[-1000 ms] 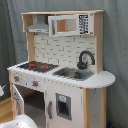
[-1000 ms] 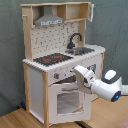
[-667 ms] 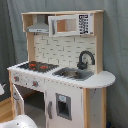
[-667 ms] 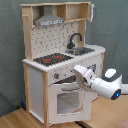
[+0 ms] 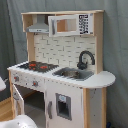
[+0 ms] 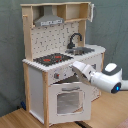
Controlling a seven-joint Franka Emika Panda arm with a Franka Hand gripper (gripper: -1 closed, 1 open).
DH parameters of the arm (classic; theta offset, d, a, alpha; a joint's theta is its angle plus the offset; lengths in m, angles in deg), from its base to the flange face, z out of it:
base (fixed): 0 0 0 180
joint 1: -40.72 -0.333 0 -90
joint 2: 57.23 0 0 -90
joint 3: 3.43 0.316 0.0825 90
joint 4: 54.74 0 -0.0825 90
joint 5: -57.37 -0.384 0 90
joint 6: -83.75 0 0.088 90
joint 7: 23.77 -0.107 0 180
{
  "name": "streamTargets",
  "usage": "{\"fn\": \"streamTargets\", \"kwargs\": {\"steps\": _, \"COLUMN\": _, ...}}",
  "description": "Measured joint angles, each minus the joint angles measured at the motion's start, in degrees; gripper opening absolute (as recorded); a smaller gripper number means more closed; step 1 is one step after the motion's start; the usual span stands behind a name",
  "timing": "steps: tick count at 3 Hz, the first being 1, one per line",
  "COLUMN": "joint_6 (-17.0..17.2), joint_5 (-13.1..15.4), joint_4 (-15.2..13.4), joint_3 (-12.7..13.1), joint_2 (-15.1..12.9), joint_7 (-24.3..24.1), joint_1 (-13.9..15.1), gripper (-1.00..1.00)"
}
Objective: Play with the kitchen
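The kitchen (image 5: 65, 95) is a white and light-wood toy with a black-red hob (image 5: 37, 65), a steel sink (image 5: 74, 73), a black tap (image 5: 85, 59) and a grey hood (image 5: 39, 27). In the second exterior view the kitchen (image 6: 37, 85) faces the camera, with the windowed oven door (image 6: 67, 101) under the hob (image 6: 52, 59). My white arm (image 6: 105, 77) reaches in from the second exterior view's right. The gripper (image 6: 75, 66) sits at the front panel just below the hob, above the oven door's handle. In the first exterior view a white lower door (image 5: 18, 100) stands ajar.
A microwave-style cabinet (image 5: 70, 24) sits at the top beside the hood. A grey curtain (image 5: 115, 40) hangs behind the kitchen. The floor (image 6: 15, 120) is wood. Part of my white arm (image 5: 20, 122) shows at the first exterior view's bottom left.
The gripper has crept a little left and up along the front panel under the hob. The kitchen itself looks the same.
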Motion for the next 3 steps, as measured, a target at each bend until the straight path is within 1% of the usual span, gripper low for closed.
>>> {"fn": "streamTargets", "kwargs": {"steps": 1, "joint_6": 0.1, "joint_5": -0.3, "joint_4": 0.0, "joint_3": -2.2, "joint_2": -1.8, "joint_7": 6.2, "joint_1": -0.1, "gripper": 1.0}}
{"fn": "streamTargets", "kwargs": {"steps": 2, "joint_6": 0.3, "joint_5": -1.3, "joint_4": 0.0, "joint_3": -4.8, "joint_2": -3.7, "joint_7": 13.3, "joint_1": -0.5, "gripper": 1.0}}
{"fn": "streamTargets", "kwargs": {"steps": 3, "joint_6": 0.9, "joint_5": -3.0, "joint_4": 0.0, "joint_3": -7.1, "joint_2": -5.9, "joint_7": 20.7, "joint_1": -1.2, "gripper": 1.0}}
